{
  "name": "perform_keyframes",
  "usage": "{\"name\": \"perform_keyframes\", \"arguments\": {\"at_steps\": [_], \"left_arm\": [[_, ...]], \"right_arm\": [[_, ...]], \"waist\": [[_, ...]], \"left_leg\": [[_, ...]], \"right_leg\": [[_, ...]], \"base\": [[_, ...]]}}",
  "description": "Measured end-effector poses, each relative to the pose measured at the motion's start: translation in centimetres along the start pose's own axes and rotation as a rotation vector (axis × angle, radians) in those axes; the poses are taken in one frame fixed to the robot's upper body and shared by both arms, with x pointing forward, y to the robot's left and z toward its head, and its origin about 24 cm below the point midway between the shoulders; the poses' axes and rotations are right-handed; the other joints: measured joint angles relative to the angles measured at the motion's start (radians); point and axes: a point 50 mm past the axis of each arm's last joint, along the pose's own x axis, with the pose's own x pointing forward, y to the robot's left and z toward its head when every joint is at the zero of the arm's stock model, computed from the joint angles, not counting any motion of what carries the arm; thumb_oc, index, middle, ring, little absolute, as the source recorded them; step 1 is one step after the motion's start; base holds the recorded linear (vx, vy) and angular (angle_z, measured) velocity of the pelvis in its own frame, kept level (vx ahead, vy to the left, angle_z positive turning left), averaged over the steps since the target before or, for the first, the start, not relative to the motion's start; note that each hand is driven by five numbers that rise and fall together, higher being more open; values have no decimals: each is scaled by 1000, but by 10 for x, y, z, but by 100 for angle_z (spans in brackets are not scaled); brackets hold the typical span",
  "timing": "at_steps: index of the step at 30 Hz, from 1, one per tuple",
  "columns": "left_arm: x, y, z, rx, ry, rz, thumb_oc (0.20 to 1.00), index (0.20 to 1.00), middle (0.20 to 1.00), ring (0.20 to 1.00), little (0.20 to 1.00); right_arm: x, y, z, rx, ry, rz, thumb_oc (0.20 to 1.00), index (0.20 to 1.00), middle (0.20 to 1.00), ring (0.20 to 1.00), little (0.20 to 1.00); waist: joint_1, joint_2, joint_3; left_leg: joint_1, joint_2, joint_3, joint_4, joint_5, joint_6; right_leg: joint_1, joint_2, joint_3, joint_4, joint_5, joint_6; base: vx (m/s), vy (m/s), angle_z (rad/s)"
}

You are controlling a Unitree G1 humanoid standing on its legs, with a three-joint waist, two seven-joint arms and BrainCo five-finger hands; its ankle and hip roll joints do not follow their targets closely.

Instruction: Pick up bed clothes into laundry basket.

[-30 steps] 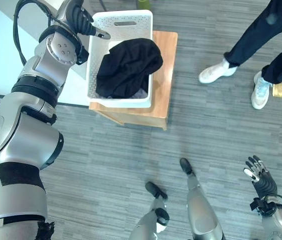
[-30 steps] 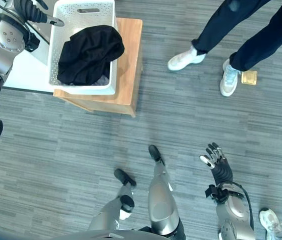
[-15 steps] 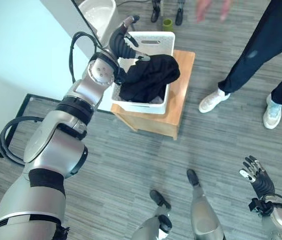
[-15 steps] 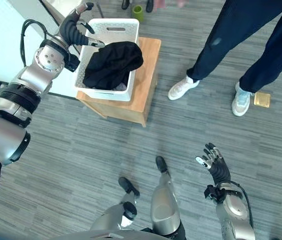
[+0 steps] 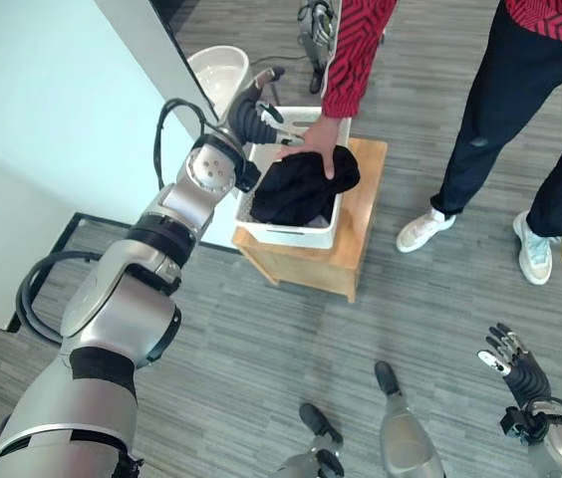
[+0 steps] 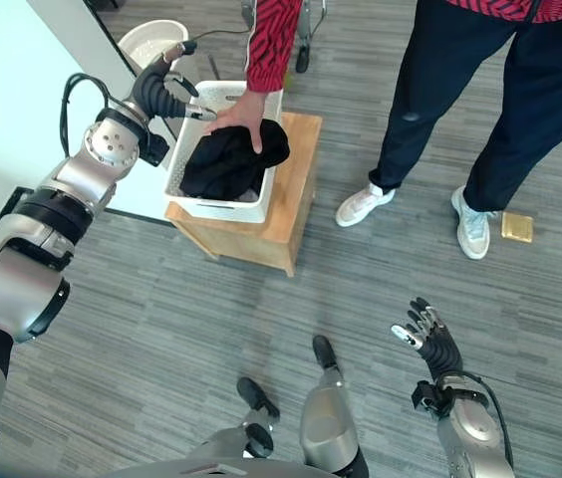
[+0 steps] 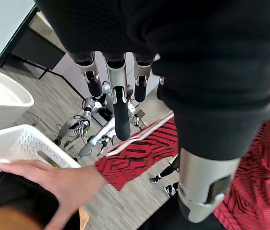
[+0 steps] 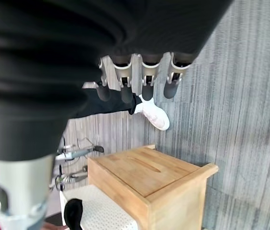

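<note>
- A grey wood-grain plank floor [image 5: 211,329] spreads under everything, with a pale wall [image 5: 52,119] along the robot's left and a round white tub [image 5: 216,72] standing by that wall's foot.
- A person [image 6: 480,90] in dark trousers, white shoes and a red-and-black patterned top stands beyond the stool; half a second ago only legs and a blur of hands showed at the top of the eye views, and now the person's hand [image 5: 323,149] lies flat on the clothes.
- The whole scene sits lower in the eye views than a moment ago, so the camera has tipped; basket and stool keep their places relative to each other.
- A square light wooden stool [image 5: 346,244] with a smooth top carries the basket on its wall-side half.
- The white laundry basket [image 5: 296,234], of perforated plastic with a slot handle, holds the black bed clothes [image 5: 296,189], a soft crumpled heap rising above its rim.
- The left hand [image 5: 257,108] hovers over the basket's wall-side rim, just beside the heap and not touching it, fingers relaxed and spread, empty; earlier it reached to the cloth.
- The right hand [image 6: 426,339] hangs low at the robot's right, well apart from the basket, fingers straight and fanned, as before.
</note>
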Motion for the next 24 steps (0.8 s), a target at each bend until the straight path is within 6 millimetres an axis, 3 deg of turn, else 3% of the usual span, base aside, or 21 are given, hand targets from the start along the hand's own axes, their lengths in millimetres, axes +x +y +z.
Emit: {"name": "perform_keyframes", "arguments": {"at_steps": [4,7,11,14,16,18,21,24], "left_arm": [[-11,-9,2,-76,-61,-10,1000,1000,1000,1000,1000],[-39,-26,-1,-210,-148,-35,1000,1000,1000,1000,1000],[-90,-49,-47,-387,-26,-38,1000,1000,1000,1000,1000],[-143,-61,-92,-536,152,-7,1000,1000,1000,1000,1000],[-160,-65,-105,-551,223,-9,1000,1000,1000,1000,1000],[-203,-62,-111,-652,248,65,1000,1000,1000,1000,1000],[-255,-77,-131,-682,411,43,1000,1000,1000,1000,1000],[-274,-78,-137,-752,464,110,1000,1000,1000,1000,1000]], "right_arm": [[-3,-2,-5,-3,24,-6,1000,1000,1000,1000,1000],[-7,-4,-9,-7,44,-16,1000,1000,1000,1000,1000],[-8,-8,-8,-27,48,-31,1000,1000,1000,1000,1000],[-8,-10,-8,-16,38,-54,1000,1000,1000,1000,1000],[-9,-12,-10,-19,48,-67,1000,1000,1000,1000,1000],[-6,-9,-9,-9,40,-60,1000,1000,1000,1000,1000],[-12,-13,-18,-29,84,-75,1000,1000,1000,1000,1000],[-6,-10,-15,-39,72,-64,1000,1000,1000,1000,1000]], "waist": [[28,0,-4],[56,0,-5],[96,-7,-12],[116,-24,-22],[160,-34,-27],[156,-50,-44],[192,-74,-73],[225,-84,-79]], "left_leg": [[6,2,-7,-1,0,0],[18,4,-22,-1,-1,-1],[43,6,-34,-1,-2,-3],[58,7,-54,0,-4,-5],[64,7,-62,-1,-5,-5],[80,7,-61,0,-13,-13],[106,10,-75,0,-21,-12],[112,9,-80,0,-22,-11]], "right_leg": [[9,2,-7,0,-1,-2],[29,3,-20,0,-8,-3],[59,4,-35,-1,-20,-5],[82,4,-56,-3,-34,-6],[98,3,-64,-4,-38,-5],[109,3,-62,-5,-48,-4],[141,5,-75,-6,-66,-5],[155,4,-86,-5,-69,-5]], "base": [[-1,-10,2],[9,-15,11],[31,-11,12],[32,-4,20],[50,-3,9],[42,-12,-1],[36,-12,15],[39,-5,8]]}}
